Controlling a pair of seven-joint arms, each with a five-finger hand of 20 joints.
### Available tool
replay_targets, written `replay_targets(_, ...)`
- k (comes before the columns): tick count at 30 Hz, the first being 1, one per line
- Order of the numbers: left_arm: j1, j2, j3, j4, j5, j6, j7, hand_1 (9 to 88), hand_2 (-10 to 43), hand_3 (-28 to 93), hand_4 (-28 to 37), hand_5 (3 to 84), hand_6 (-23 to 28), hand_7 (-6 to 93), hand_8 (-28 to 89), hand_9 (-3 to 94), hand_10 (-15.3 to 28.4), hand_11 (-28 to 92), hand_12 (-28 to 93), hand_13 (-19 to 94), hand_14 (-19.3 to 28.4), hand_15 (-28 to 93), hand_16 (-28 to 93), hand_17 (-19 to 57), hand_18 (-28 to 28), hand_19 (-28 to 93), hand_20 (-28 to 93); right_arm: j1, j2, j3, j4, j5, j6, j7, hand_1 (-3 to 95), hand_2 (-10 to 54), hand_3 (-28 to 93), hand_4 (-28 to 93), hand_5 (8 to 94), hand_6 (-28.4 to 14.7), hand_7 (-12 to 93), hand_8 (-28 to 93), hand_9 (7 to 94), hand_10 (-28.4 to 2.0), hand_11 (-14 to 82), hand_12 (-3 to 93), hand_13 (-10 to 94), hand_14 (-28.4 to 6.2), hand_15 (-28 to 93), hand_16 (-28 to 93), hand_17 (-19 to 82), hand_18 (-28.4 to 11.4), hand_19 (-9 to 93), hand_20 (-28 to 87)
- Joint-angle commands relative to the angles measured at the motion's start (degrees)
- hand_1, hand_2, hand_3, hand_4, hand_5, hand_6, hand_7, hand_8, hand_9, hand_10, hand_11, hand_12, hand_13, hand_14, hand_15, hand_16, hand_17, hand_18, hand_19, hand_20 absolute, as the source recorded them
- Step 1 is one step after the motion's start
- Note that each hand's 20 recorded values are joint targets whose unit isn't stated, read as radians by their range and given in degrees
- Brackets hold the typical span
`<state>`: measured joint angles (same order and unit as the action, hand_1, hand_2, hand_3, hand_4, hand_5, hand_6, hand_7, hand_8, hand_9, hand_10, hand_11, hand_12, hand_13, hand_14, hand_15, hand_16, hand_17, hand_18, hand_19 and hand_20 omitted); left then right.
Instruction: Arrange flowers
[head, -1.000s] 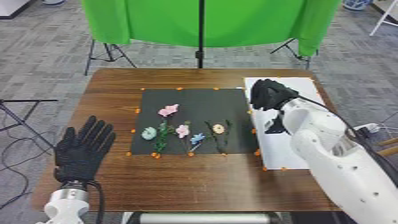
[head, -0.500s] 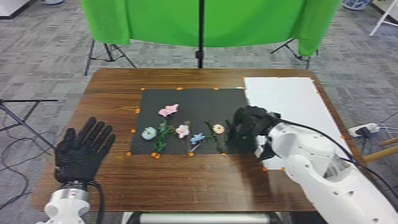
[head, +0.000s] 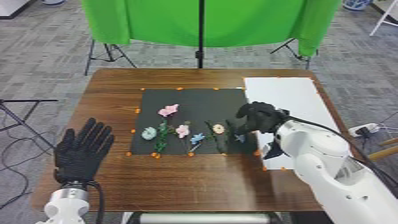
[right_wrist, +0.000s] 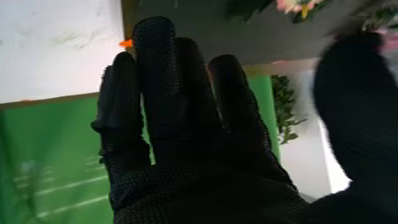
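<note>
I count six flowers (head: 169, 110) on one black mat (head: 200, 100). There are two hands: the right hand (head: 258, 117) is partly open over the mat's right edge, the left hand (head: 78, 155) partly open left of the mat. The right hand is a bit farther left now; five of the flowers stay put.

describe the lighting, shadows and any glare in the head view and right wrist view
Head view: the white sheet is bright and even, next to a dark mat showing no strong glare; right wrist view: the right hand looks nearly black against brighter surroundings, and pale streaks cross the green cloth, perhaps glare or folds, I can't tell which.
</note>
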<state>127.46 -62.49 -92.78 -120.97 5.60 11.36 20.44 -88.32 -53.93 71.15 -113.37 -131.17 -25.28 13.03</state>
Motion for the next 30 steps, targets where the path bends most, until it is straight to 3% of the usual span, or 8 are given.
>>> replay_targets(1, -2.52, 0.19, 0.07, 0.80, 1.05, -0.67, -0.80, 26.0, 17.6, 75, -28.3, 45.3, 10.0, 13.4, -10, 36.3, 15.6, 20, 9, 27, 15.8, 34, -8, -7.6, 13.4, 35, 11, -8.31, -2.61, 13.67, -3.45, 10.49, 13.08, 0.95, 19.1, -1.0, 78, -28, 46.9, -6.2, 11, -11, 49.3, -19.7, 13.5, 14.8, 49, -16.3, 37, 13, 24, -21.2, 65, 26)
replay_targets(5, -3.04, 0.50, 0.00, 0.85, 1.97, -1.68, -1.09, 26.0, 17.6, 75, -28.3, 45.2, 10.0, 13.1, -9, 36.4, 15.6, 20, 9, 27, 15.6, 33, -8, -7.6, 13.4, 35, 11, -13.23, -4.08, 22.19, -3.95, 20.46, 15.75, -5.63, 13.4, 4.4, 78, -28, 38.2, -5.2, 10, -10, 38.3, -18.4, 6.8, 12.6, 37, -17.1, 19, 15, 17, -20.4, 51, 20)
replay_targets(8, -3.40, 0.42, -0.43, 1.53, 4.87, -1.42, -0.01, 25.7, 17.6, 75, -28.3, 45.0, 10.1, 11.9, -10, 36.4, 15.6, 19, 8, 27, 15.0, 31, -9, -7.3, 13.2, 34, 11, -14.59, -6.41, 25.98, -3.59, 45.36, 17.49, -6.30, 10.6, 6.7, 77, -28, 34.4, -3.6, 9, -10, 33.1, -15.5, 3.6, 11.0, 29, -15.7, 6, 20, 14, -18.1, 39, 17)
replay_targets(11, -3.98, 0.44, -1.34, 2.23, 4.71, -1.76, -0.01, 25.0, 17.4, 75, -28.3, 44.4, 9.7, 11.1, -9, 36.1, 15.8, 18, 8, 27, 14.8, 29, -8, -7.1, 12.9, 34, 11, -14.88, -10.53, 28.14, -3.60, 51.05, 16.42, -7.13, 9.5, 7.3, 77, -28, 32.9, -2.6, 8, -10, 31.8, -14.6, 2.5, 9.5, 26, -14.6, 4, 19, 14, -15.8, 30, 16)
replay_targets(12, -4.15, 0.41, -1.75, 2.51, 5.11, -2.62, -0.23, 24.8, 17.3, 75, -28.3, 44.3, 9.6, 10.9, -9, 36.1, 15.8, 17, 7, 27, 14.7, 29, -8, -7.1, 12.8, 33, 11, -15.53, -11.87, 28.56, -3.85, 49.80, 16.63, -8.72, 8.8, 7.5, 78, -28, 33.0, -2.5, 8, -10, 31.6, -14.7, 2.3, 9.3, 25, -14.4, 4, 18, 14, -15.4, 29, 16)
replay_targets(14, -4.80, 0.30, -2.03, 2.91, 6.68, -2.77, -0.35, 24.2, 17.1, 75, -28.3, 43.9, 9.5, 10.1, -9, 35.8, 15.8, 17, 7, 26, 14.5, 27, -8, -6.9, 12.7, 32, 10, -17.15, -13.68, 28.17, -4.54, 53.56, 19.38, -10.95, 6.9, 7.6, 78, -28, 33.0, -2.3, 8, -10, 31.4, -14.8, 1.8, 8.9, 24, -13.9, 3, 18, 13, -14.4, 25, 15)
replay_targets(16, -5.31, 0.30, -2.26, 3.19, 7.73, -3.16, -0.10, 23.6, 16.9, 75, -28.3, 42.8, 9.4, 8.8, -9, 34.9, 15.7, 15, 7, 25, 14.2, 25, -8, -6.8, 12.4, 32, 10, -18.43, -15.53, 28.65, -5.02, 60.95, 17.74, -11.03, 6.0, 7.6, 79, -28, 33.3, -2.1, 7, -10, 31.6, -14.8, 1.7, 8.6, 24, -13.1, 3, 17, 13, -13.4, 22, 14)
replay_targets(30, -5.50, 0.42, -2.48, 2.94, 9.51, -3.65, 0.23, 19.1, 19.3, 73, -28.3, 39.9, 8.6, 6.2, -8, 31.8, 15.0, 13, 5, 21, 12.4, 18, -7, -6.4, 11.5, 29, 9, -24.69, -20.05, 31.83, -7.80, 66.63, 16.74, -9.17, 3.3, 8.4, 79, -28, 34.6, -2.8, 7, -10, 31.7, -14.8, 1.5, 7.8, 23, -12.8, 2, 14, 13, -11.0, 16, 12)
